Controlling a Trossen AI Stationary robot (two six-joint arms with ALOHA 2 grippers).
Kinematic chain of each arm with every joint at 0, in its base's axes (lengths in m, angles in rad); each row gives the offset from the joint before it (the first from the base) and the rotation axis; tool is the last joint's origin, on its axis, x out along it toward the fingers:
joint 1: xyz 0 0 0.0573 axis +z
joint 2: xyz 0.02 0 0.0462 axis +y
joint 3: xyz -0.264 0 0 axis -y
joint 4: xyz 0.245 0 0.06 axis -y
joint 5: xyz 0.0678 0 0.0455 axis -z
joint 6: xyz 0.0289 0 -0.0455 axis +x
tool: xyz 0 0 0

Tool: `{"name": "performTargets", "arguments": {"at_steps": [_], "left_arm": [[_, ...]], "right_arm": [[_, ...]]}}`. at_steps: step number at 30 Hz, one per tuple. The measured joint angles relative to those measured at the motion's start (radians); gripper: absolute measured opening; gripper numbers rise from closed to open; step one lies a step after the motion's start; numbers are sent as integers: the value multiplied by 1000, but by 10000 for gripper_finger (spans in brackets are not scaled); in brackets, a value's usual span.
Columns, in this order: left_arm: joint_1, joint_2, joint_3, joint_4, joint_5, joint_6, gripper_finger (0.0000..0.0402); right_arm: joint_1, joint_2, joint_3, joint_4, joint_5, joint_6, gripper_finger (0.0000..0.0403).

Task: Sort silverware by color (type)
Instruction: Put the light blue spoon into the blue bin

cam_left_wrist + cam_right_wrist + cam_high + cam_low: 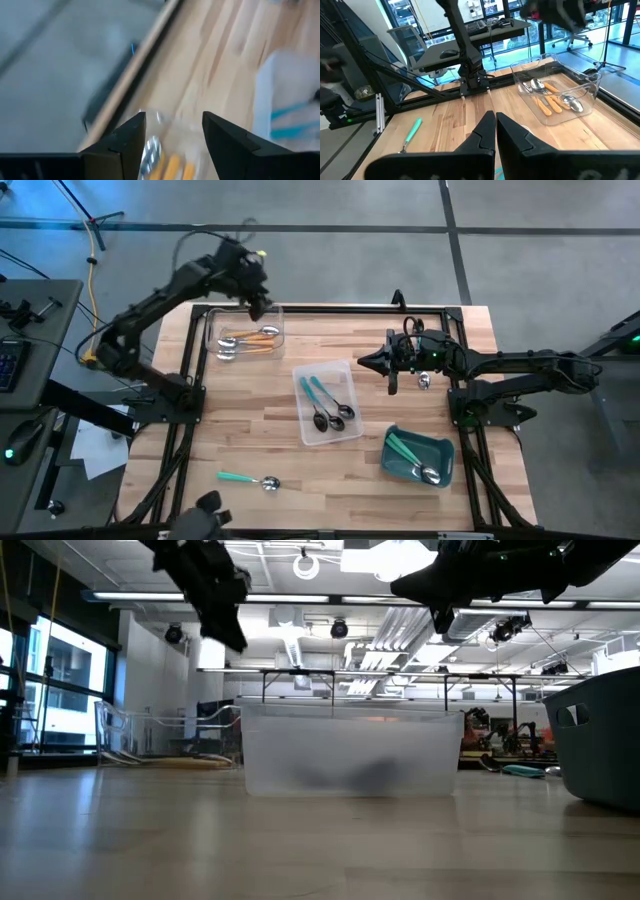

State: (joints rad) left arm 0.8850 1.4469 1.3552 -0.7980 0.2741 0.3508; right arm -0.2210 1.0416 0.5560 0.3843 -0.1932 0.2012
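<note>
1. The sort is well along, by my reading. Orange-handled metal spoons (252, 338) lie in the clear plastic tray (212, 320) at the far left of the pale wooden surface (250, 430). Three teal-blue-handled spoons (326, 402) lie in the second clear tray (350, 370) at the middle, and green-handled spoons (410, 452) rest in the teal plastic bin (440, 445) at the near right.
2. One green-handled spoon (245, 478) lies loose on the bare surface near the front left edge, well apart from every container. A small shiny item (424, 381) sits just beside the right arm; what it is cannot be made out.
3. The left gripper (258, 305) hangs above the far rim of the orange tray, jaws spread and holding nothing; the left wrist view shows orange handles between them, below.
4. The right gripper (368, 362) hovers above the surface between the middle tray and the far right corner, jaws pressed together and empty.
5. The next move probably calls for one arm to reach the loose green spoon, pinch its slim handle and carry it to the teal bin.
6. In the low view the middle tray hides its contents behind frosted walls, and the bin is cut off at the edge.
</note>
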Motion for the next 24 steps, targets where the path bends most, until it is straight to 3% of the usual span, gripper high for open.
{"name": "performTargets", "arguments": {"at_steps": [9,24], "left_arm": [[38,-182,0,194,188,-70,186],[27,-211,0,289,200,-207,186]], "right_arm": [[0,0,0,0,0,0,0],[0,0,0,-1,0,1,0]]}}
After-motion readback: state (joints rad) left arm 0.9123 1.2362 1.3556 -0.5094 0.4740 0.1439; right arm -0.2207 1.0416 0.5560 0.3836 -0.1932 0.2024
